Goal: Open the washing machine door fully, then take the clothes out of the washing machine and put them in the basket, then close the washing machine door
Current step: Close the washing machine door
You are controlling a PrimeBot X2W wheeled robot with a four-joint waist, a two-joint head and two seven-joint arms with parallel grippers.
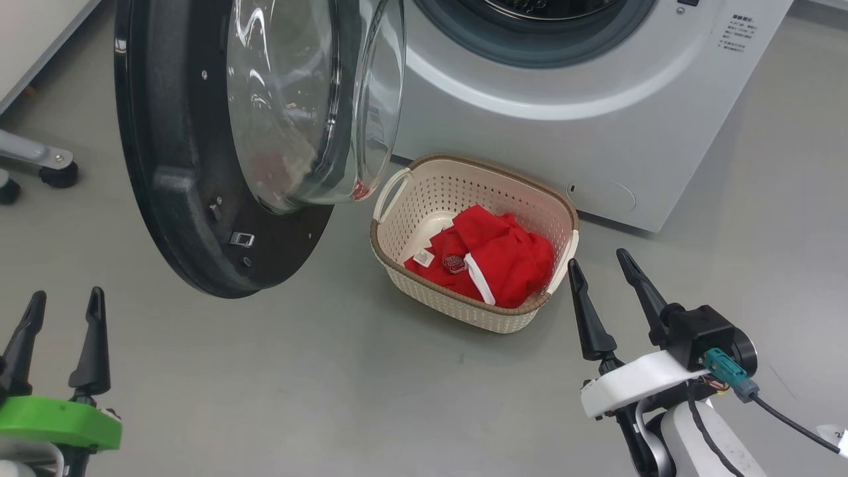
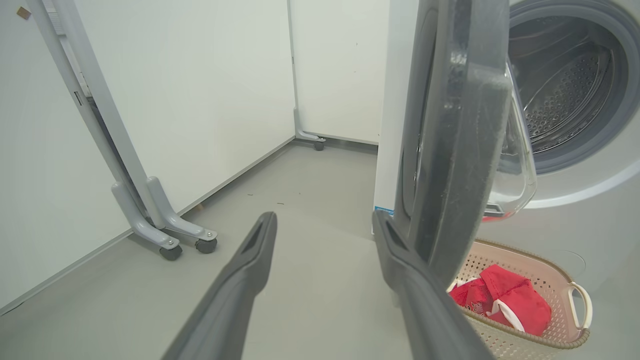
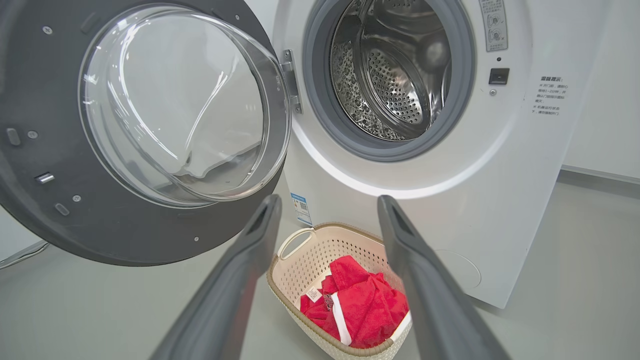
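The washing machine (image 1: 596, 132) (image 3: 500, 165) stands with its round black door (image 1: 179, 185) (image 3: 60, 210) (image 2: 460, 150) swung wide to the left, the glass bowl bulging toward the drum. The steel drum (image 3: 395, 75) looks bare. The red clothes (image 1: 490, 258) (image 3: 357, 305) (image 2: 500, 300) lie in the cream basket (image 1: 424, 199) (image 3: 300, 295) (image 2: 545, 285) on the floor before the machine. My left gripper (image 1: 63, 301) (image 2: 324, 222) is open at the lower left, below the door's edge. My right gripper (image 1: 599, 262) (image 3: 327, 205) is open, just right of the basket, holding nothing.
Grey floor (image 1: 298, 384) spreads all around. A grey frame leg on castors (image 1: 46, 165) (image 2: 165, 220) stands at the far left by a white wall (image 2: 175, 100). The open door overhangs the floor left of the basket.
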